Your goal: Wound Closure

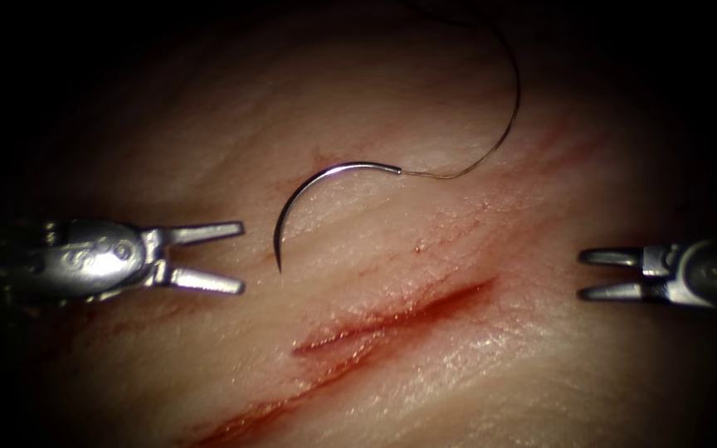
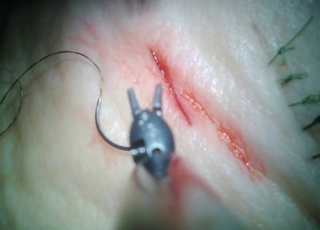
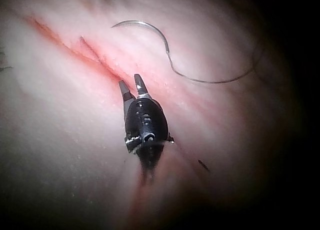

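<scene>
Two tools, both w/ jaws apart, both holding nothing; left tool (image 1: 226, 257) comes in from 9 o'clock in the endoscope view, right tool (image 1: 595, 274) from 3 o'clock, tips facing each other across the tissue (image 1: 541, 365); well apart.

Needle (image 1: 313, 184) lies loose on the tissue surface, not in it, on the left side of the cut (image 1: 400, 319), near the left tool's tips but not touching; it arcs from the swaged end at approx 2 o'clock of its curve, over the top, down to the sharp tip at approx 7 o'clock; tip points down toward 6 o'clock; chord runs upper right to lower left; open side of the curve faces 4 o'clock, toward the cut.

Thread (image 1: 504, 124) leaves the swaged end, runs right, then loops up toward 12 o'clock and off into the dark.

Cut runs diagonally, approx 8 o'clock to 2 o'clock, w/ red fluid (image 1: 242, 423) along it and smeared to lower left.

Left wrist view: left tool (image 2: 145, 97) jaws spread in a V, needle (image 2: 100, 125) just beside it, cut (image 2: 172, 92) close by.

Right wrist view: right tool (image 3: 131, 84) jaws spread, tips near the cut (image 3: 95, 52); needle (image 3: 145, 27) and thread (image 3: 210, 81) lie beyond.
</scene>
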